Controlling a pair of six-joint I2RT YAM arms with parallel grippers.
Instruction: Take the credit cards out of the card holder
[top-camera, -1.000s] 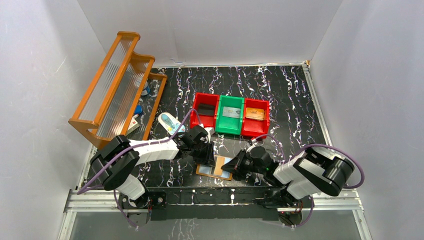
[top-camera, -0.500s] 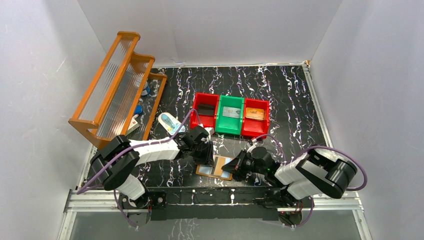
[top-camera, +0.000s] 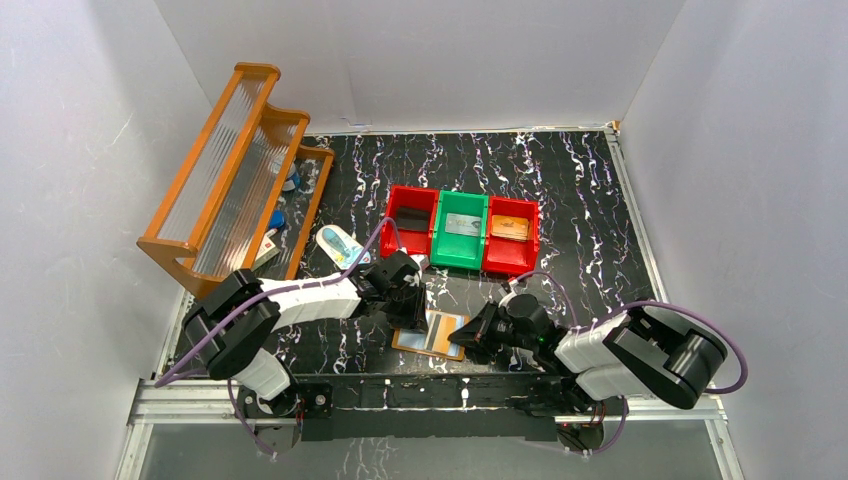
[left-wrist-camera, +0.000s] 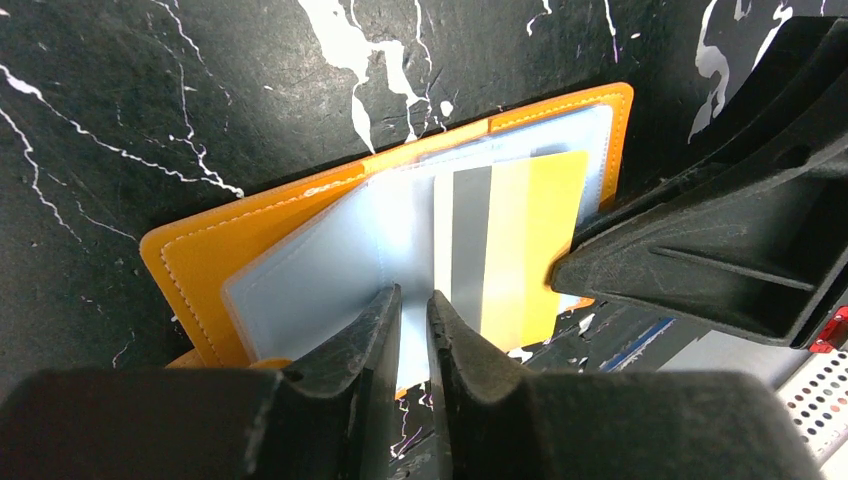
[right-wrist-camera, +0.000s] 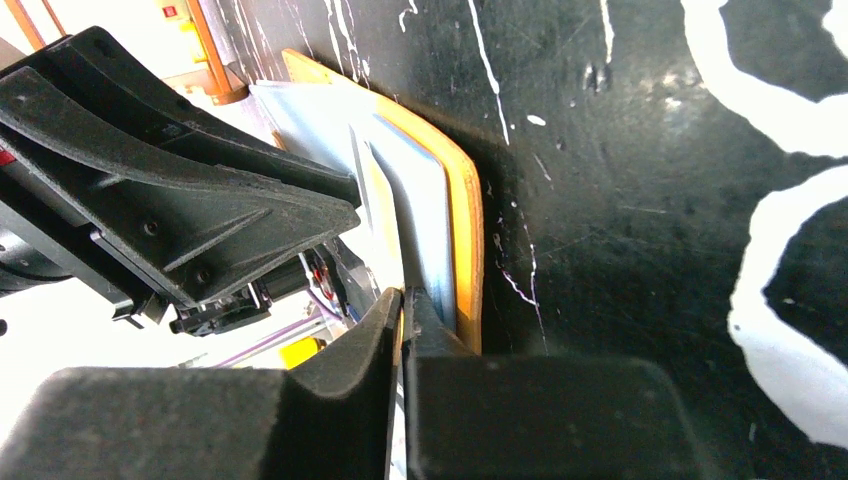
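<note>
The orange card holder (top-camera: 420, 343) lies flat near the table's front edge, between both grippers. In the left wrist view its clear pockets (left-wrist-camera: 310, 270) face up, and a credit card (left-wrist-camera: 520, 250) with yellow and grey stripes sticks out of a pocket toward the right. My left gripper (left-wrist-camera: 413, 300) comes down on the holder's left part, its jaws almost together with a clear pocket leaf in the slit. My right gripper (right-wrist-camera: 403, 300) is shut on the thin edge of that card (right-wrist-camera: 383, 225), beside the holder's orange rim (right-wrist-camera: 462, 230).
Three joined bins, red, green and red (top-camera: 460, 232), stand just behind the holder with flat items inside. A pale blue-and-white oval item (top-camera: 338, 243) lies left of them. An orange wooden rack (top-camera: 235, 165) leans at the far left. White walls enclose the table.
My right arm's elbow has swung lower and to the right while its gripper stays at the holder's right edge. The left gripper's jaws have narrowed slightly. The holder has hardly moved.
</note>
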